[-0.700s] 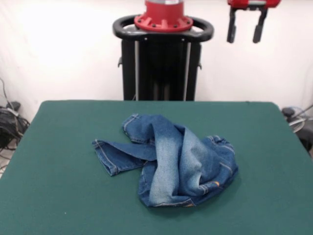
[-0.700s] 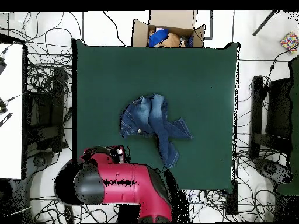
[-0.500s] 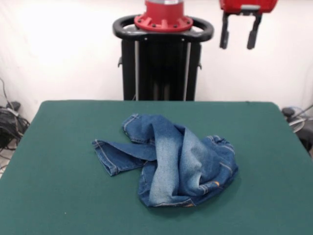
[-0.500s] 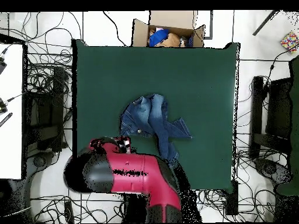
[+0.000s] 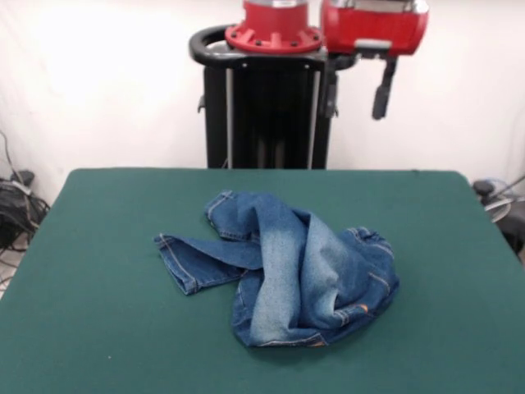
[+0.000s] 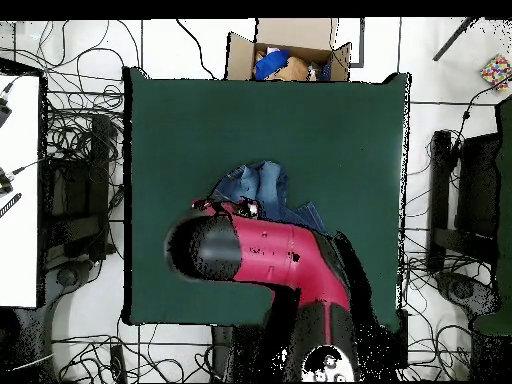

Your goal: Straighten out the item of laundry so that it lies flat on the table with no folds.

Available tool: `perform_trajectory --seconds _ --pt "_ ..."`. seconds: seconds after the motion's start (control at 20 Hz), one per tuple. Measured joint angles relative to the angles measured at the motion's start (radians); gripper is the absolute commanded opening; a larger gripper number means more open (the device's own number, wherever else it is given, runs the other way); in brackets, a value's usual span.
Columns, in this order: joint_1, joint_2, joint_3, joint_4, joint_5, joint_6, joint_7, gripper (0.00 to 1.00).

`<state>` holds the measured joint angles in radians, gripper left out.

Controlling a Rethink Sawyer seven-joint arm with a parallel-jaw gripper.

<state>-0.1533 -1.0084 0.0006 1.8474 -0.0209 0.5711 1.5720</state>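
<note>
Hanging high above the far edge of the table (image 5: 98,246), the gripper (image 5: 358,86) points down with its two dark fingers (image 5: 381,89) set apart and nothing between them, well clear of the cloth below. Over the last half second or so it has swept sideways along the top of the front view, from the right-hand corner toward the middle, and the red arm (image 6: 270,260) that already lay over the table's near-left corner in the overhead view now reaches out over the green top, covering the nearer half of the jeans (image 5: 287,267). The jeans themselves have not stirred: they lie bunched a little right of the table's centre in the front view, one leg cuff poking out to the left, a second fold of leg lying behind it toward the far side, and the waistband end rolled into a thick mound with a pale faded strip running across it. No part has been pulled flat yet. The shift reads as the arm travelling into place above the heap before any descent, so the smoothing work has still to begin and every fold remains to be dealt with.
</note>
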Motion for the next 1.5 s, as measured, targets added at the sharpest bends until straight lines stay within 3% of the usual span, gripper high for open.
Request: perform_trajectory --seconds 0.85,1.5 --pt "-0.116 0.159 0.047 -0.104 -0.089 0.0 0.0 1.0" --pt "-0.163 0.226 0.123 -0.108 -0.147 0.0 0.0 1.0"
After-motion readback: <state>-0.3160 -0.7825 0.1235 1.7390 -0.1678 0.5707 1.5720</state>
